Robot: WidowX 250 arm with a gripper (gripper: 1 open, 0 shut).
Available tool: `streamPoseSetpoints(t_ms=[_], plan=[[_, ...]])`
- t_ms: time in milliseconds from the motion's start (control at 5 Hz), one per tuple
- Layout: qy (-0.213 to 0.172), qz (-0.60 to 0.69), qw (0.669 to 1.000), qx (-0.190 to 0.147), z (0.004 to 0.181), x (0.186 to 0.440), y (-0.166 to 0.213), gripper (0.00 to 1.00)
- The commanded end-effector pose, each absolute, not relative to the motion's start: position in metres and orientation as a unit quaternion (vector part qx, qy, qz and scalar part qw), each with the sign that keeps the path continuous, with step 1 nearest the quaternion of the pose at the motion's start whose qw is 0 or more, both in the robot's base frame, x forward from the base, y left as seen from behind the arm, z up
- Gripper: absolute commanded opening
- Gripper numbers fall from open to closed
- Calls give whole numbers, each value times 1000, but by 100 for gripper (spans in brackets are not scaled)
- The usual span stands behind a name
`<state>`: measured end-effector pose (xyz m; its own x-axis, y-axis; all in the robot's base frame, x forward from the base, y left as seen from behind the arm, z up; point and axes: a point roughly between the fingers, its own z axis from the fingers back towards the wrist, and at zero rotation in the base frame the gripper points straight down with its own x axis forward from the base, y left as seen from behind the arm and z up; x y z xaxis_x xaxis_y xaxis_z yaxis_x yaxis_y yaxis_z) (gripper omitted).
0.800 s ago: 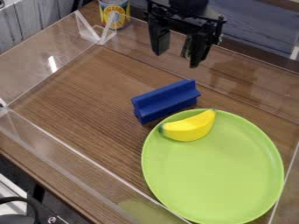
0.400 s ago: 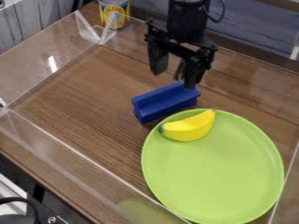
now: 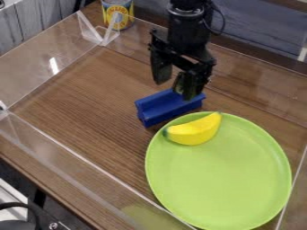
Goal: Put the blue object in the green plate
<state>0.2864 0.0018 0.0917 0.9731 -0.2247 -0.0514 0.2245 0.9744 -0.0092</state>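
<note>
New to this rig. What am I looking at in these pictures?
All three pictures come from one camera, looking down at a wooden tabletop from a raised angle; the last is the present moment. The black machine at the top is a robot arm, ending in a two-fingered gripper. Its fingers are spread apart over the blue block, one toward each long side. It does not appear to be holding anything yet.

In front of the block is a large green plate, with a yellow banana-shaped piece at its near-block edge. A can stands at the back left. The job is to put the blue block in the plate; it is still outside it.
</note>
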Motion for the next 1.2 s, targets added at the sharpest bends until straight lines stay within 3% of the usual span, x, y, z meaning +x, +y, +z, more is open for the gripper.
streamPoseSetpoints(t_ms=[0, 1000], plan=[[8, -138, 990, 5, 94, 289, 7, 100], [-5, -180, 984, 1, 63, 291, 11, 100]])
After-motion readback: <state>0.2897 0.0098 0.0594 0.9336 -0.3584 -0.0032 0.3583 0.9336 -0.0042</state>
